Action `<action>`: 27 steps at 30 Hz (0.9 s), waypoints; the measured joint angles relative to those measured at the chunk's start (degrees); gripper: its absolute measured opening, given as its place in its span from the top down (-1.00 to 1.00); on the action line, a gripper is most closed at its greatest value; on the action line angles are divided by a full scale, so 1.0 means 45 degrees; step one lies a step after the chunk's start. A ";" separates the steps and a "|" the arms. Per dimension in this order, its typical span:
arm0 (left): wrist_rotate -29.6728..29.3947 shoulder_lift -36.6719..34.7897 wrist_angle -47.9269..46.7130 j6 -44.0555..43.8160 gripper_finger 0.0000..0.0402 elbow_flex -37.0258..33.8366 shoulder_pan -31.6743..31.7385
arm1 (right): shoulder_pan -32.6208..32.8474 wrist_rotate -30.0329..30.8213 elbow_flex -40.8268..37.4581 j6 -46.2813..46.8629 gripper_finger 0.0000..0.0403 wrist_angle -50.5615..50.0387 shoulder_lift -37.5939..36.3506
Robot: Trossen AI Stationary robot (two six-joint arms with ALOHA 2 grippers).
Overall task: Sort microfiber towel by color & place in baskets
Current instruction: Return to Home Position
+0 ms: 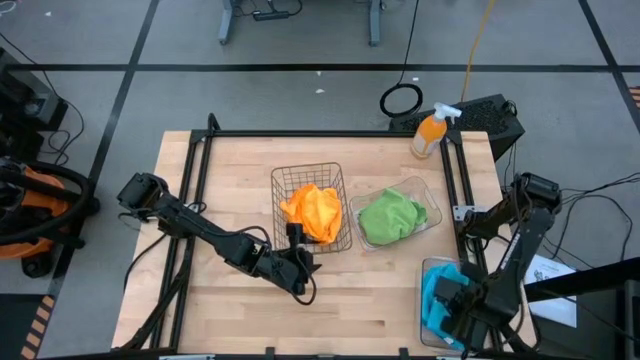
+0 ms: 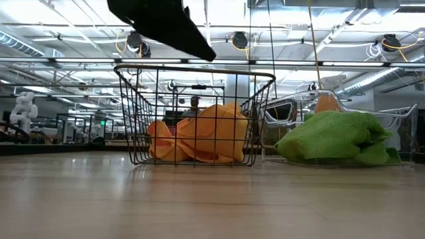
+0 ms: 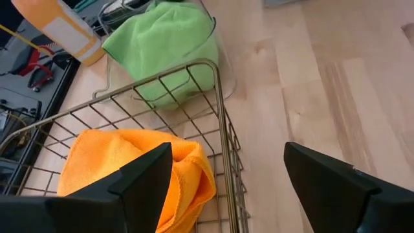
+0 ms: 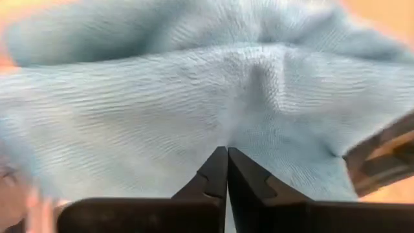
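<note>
Though loose in the wire basket (image 2: 136, 113), orange towels (image 2: 199, 133), fuzzy, rumpled.

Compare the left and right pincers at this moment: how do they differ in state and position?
The left pincer stands open, fingers wide apart; the right pincer is shut, fingertips touching. The left pincer hovers beside the wire basket holding the orange towels, near the middle of the table; the right pincer hangs over the blue towel in the clear bin at the table's right edge. Both are dark two-finger pincers, and only the right one holds a towel.
</note>
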 joint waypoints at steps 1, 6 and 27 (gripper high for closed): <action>0.0000 0.0000 0.0114 0.0069 -0.50 0.0000 0.0000 | 0.0030 0.0217 0.0462 -0.0085 0.98 -0.0476 0.0000; 0.0000 0.0000 0.0967 0.0966 -0.50 0.0000 0.0000 | 0.0207 0.3032 0.2699 -0.1215 0.98 -0.3352 0.0000; 0.6600 -0.1345 0.6550 0.4667 -0.05 0.0466 0.2693 | -0.2089 1.4474 0.0788 -1.0393 1.00 -0.2122 -0.6220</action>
